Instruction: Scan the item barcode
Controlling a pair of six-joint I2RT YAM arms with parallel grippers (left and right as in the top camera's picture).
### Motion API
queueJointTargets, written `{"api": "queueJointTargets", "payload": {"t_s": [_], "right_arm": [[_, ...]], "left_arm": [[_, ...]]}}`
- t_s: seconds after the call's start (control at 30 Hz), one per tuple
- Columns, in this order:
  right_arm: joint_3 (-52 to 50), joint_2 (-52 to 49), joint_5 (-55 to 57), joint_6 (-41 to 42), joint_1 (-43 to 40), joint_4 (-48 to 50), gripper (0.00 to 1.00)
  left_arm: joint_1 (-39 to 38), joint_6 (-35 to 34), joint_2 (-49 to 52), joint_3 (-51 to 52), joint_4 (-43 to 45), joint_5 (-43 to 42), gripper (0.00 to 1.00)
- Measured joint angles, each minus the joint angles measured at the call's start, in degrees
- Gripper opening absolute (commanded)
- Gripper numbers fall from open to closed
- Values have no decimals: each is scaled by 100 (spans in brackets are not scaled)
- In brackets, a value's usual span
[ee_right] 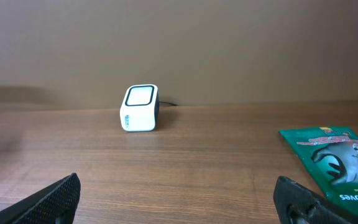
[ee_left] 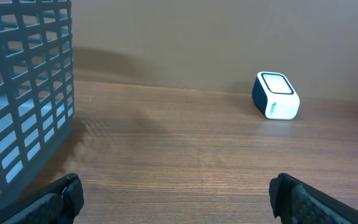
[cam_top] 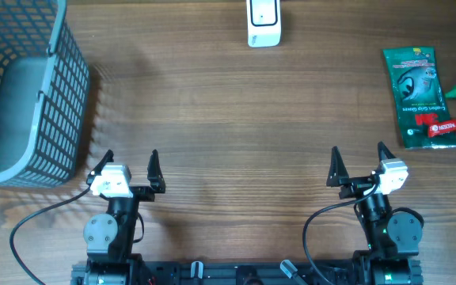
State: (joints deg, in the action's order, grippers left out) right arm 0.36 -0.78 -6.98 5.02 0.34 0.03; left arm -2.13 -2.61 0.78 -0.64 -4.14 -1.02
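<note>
As the overhead view has it, the green glove pack lies flat at the table's right side. Its long axis runs near to far, the far end leaning slightly left, well apart from the white scanner. The left gripper and right gripper both gape wide, empty. The left wrist view shows the scanner and a grey basket. In the right wrist view, the pack's print reads "Gloves".
</note>
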Motion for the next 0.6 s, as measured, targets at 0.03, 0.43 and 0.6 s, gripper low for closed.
{"api": "queueJointTargets", "payload": {"t_s": [0.03,0.43,0.6], "right_arm": [[0,0,0,0,0,0,100],[0,0,0,2,0,0,100],[0,0,0,0,0,-2,100]], "left_arm": [[0,0,0,0,2,0,100],[39,0,0,0,2,0,100],[39,0,0,0,2,0,100]]}}
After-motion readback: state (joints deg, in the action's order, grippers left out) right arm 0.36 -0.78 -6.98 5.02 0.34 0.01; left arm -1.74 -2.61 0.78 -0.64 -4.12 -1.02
